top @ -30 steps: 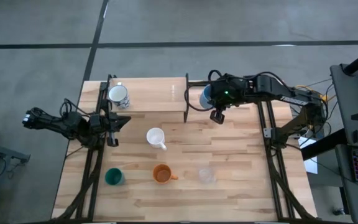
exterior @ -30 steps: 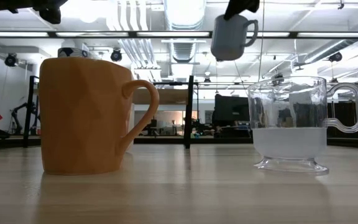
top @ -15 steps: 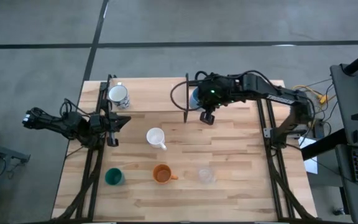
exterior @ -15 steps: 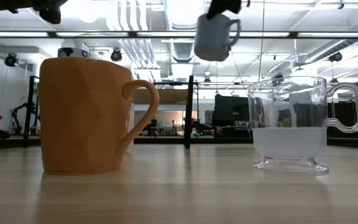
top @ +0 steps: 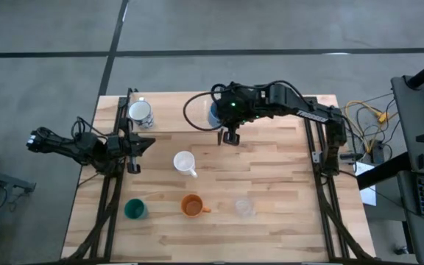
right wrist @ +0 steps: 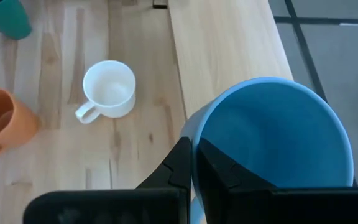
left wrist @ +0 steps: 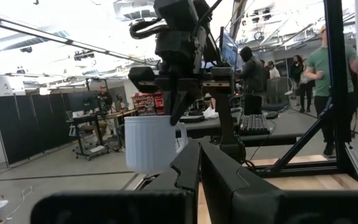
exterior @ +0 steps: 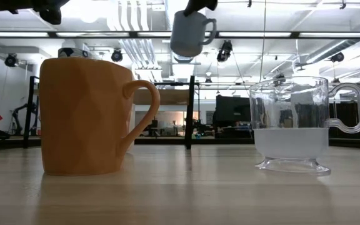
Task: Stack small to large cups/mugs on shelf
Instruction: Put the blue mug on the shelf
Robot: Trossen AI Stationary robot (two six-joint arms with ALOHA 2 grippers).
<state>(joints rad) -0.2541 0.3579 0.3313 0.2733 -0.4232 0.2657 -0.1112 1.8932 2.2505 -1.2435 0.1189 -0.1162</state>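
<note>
My right gripper [top: 225, 116] is shut on the light blue cup [top: 213, 114], held in the air over the right end of the shelf [top: 179, 110]. The cup also shows in the low view [exterior: 189, 34] and in the left wrist view [left wrist: 149, 144]. The blue-patterned white cup [top: 140, 112] stands on the shelf's left end. The white mug [top: 185, 163], orange mug [top: 191, 205], dark green cup [top: 134, 209] and clear cup [top: 243, 207] stand on the tabletop. My left gripper [top: 135, 145] waits shut at the table's left side. My right gripper pinches the cup's wall at the rim [right wrist: 194, 134], one finger inside the cup and one outside. The fingers come from above, pointing down. The cup hangs below them, mouth up and slightly tilted, lifted clear above the shelf's right end.
The shelf's black posts [top: 221, 132] stand at its corners. The middle of the shelf board [top: 182, 103] is bare. In the low view the orange mug [exterior: 89, 115] and clear cup [exterior: 292, 128] stand close in front. People stand in the room beyond the table [left wrist: 328, 68].
My right gripper has carried the light blue cup toward the table's left edge, from beyond the shelf's right end to over that end. The cup has stayed lifted and hanging below the fingers.
</note>
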